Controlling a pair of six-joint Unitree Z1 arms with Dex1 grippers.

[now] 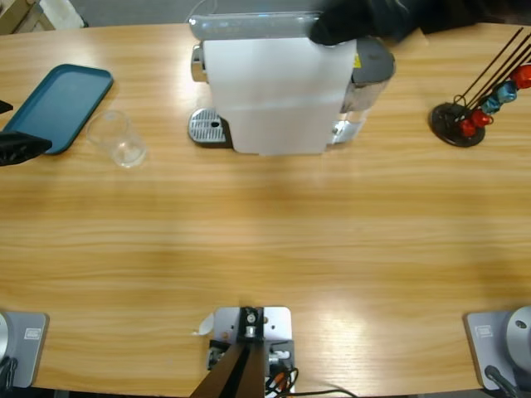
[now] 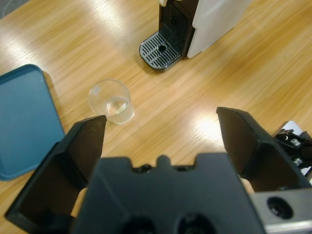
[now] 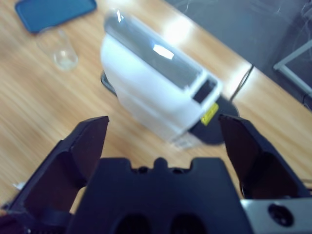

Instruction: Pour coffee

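Fingers of the left gripper stand spread wide with nothing between them, and the small clear drinking glass sits on the tabletop just ahead of the left finger, well short of being enclosed. Fingers of the right gripper are likewise wide apart and empty, hovering above the white coffee machine, which lies ahead of them and between their tips. No coffee shows anywhere: the glass looks empty, and it stands off to one side of the machine's drip tray, not under the spout. A teal tray lies beyond the left finger, just beside the glass. As a judgement, the main risk is the left fingers closing off-centre and knocking the light glass over or into the tray; likewise, brewing before the glass is on the drip tray would spill coffee onto the tabletop.
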